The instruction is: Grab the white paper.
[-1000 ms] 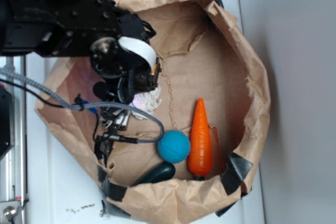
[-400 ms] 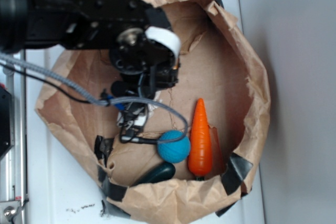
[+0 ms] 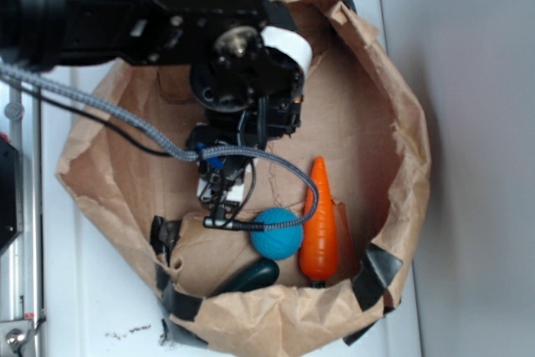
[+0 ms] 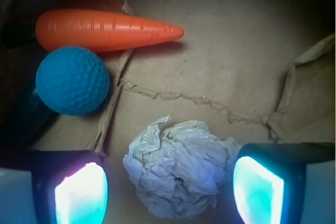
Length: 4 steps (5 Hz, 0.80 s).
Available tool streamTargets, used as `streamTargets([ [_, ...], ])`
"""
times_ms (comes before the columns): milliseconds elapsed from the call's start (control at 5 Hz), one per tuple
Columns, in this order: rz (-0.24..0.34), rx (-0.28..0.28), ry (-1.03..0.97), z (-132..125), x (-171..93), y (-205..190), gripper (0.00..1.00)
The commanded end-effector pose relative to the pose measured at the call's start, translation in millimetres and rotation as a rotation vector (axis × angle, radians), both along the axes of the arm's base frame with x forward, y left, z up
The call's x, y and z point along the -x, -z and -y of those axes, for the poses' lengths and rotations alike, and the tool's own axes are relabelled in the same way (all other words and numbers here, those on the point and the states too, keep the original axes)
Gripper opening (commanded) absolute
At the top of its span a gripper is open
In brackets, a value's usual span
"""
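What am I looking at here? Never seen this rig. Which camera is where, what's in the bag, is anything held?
It is a small robot arm with a two-fingered pincer at its tip.

The exterior view looks down from above: the black arm reaches into an open brown paper bag. The wrist view comes from a camera on the arm itself, looking past the two glowing fingers at the bag's floor.

On that floor lie an orange carrot, a blue ball, a dark green object and the white paper, a crumpled wad.

Nothing is held. The pincer is open, one finger on each side of the wad, with a gap showing only on the left in the wrist view.
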<state>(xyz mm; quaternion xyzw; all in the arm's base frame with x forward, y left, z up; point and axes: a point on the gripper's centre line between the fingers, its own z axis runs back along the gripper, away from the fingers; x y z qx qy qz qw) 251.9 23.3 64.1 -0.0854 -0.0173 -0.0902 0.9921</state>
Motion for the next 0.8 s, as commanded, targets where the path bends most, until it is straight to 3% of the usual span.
streamTargets([
  [0,0.082,-0.041,0.028,1,-7,3,1.0],
  [600,0.114,-0.078,0.042,18,-2,26,1.0],
])
